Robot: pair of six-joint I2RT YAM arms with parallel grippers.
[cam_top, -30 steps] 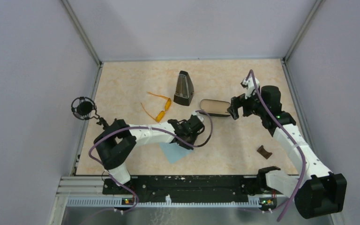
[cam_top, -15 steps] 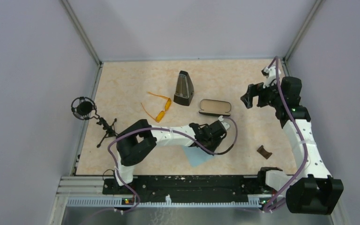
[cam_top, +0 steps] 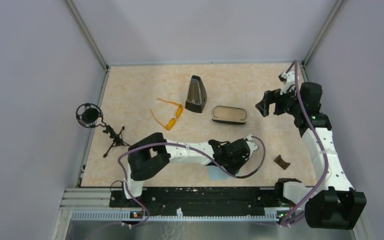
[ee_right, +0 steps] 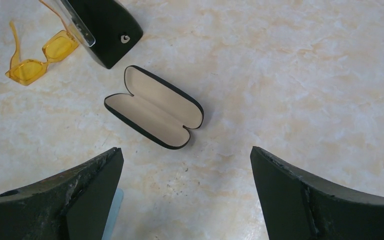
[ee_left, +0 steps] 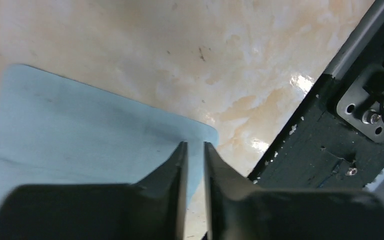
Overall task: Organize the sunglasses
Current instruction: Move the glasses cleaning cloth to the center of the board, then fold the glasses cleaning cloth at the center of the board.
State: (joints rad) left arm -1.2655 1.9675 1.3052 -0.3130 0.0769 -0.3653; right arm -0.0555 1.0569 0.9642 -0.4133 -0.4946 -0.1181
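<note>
Opening just above the cloth (ee_left: 80, 135), left claw (ee_left: 194, 150) sits well apart from sunglasses (cam_top: 174, 118).

A robotics lab test cell rather than a home — plain lilac-grey walls (cam_top: 205, 30) in a metal frame (cam_top: 86, 34) box in a marble-patterned table (cam_top: 140, 85). A left arm (cam_top: 182, 149) and a right arm (cam_top: 325, 160), trailing purple cables (cam_top: 297, 80), are bolted to a black rail (cam_top: 195, 196) — a small microphone (cam_top: 89, 115) on a tripod stands at the edge.

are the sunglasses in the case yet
No, the glasses case lies open and empty, and the sunglasses lie apart from it.
</note>
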